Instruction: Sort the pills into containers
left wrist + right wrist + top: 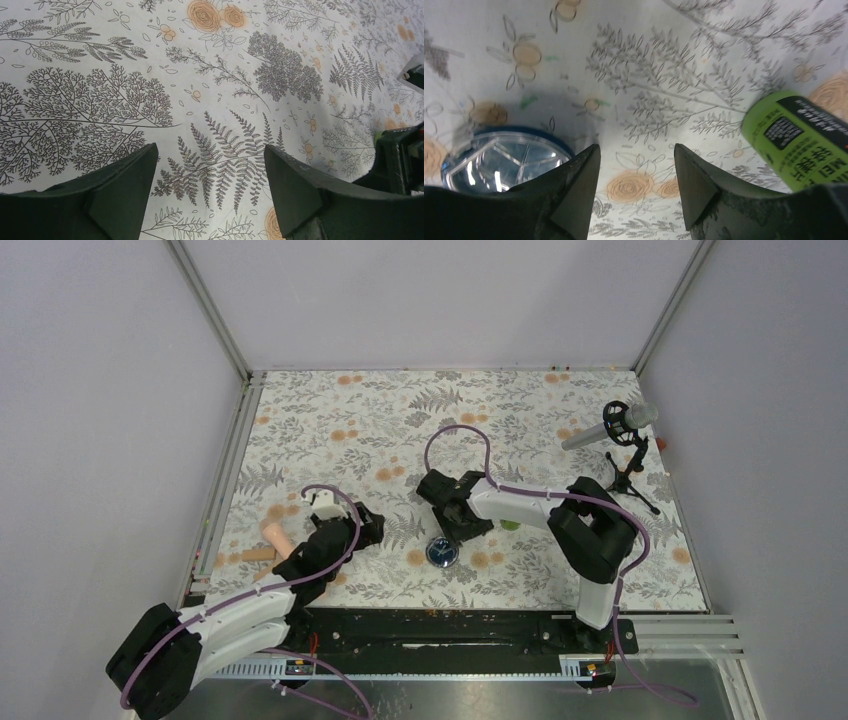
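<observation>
Right hand [636, 150]: spread, pinching nothing, low over the bench [664, 65].
Blue jar [499, 160]: just outside one finger, to the left.
Green bottle [794, 135]: to the right, long axis slanting (upright or tipped, cannot tell).
Left hand [210, 150]: spread, empty, farther from both.

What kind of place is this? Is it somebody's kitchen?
Probably a robot test booth, not a kitchen: a left arm and a right arm bolted at the table edge, plain walls in a metal frame, and a microphone on a stand.
</observation>
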You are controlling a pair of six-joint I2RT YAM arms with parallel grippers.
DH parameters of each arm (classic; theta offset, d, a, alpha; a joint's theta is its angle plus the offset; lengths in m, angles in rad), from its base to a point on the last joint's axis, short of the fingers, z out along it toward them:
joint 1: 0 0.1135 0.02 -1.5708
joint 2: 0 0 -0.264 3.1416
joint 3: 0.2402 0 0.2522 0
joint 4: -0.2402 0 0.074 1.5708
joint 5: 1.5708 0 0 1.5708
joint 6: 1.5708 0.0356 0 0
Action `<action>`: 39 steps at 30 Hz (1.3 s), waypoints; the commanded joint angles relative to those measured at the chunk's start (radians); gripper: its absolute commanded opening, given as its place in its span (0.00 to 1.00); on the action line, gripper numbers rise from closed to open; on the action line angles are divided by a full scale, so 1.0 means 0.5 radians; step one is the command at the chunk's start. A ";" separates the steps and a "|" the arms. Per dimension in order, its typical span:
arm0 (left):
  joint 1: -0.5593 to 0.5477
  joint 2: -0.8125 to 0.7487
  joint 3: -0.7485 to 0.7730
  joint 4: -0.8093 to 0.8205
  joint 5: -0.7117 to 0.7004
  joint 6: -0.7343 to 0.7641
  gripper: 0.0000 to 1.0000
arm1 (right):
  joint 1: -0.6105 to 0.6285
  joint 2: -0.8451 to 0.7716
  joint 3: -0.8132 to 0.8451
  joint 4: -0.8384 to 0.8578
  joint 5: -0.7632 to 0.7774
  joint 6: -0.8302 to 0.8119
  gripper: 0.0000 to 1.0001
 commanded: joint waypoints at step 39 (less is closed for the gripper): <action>0.013 -0.530 1.164 -1.338 -0.945 0.202 0.99 | 0.454 0.169 0.480 0.274 -0.363 -0.629 1.00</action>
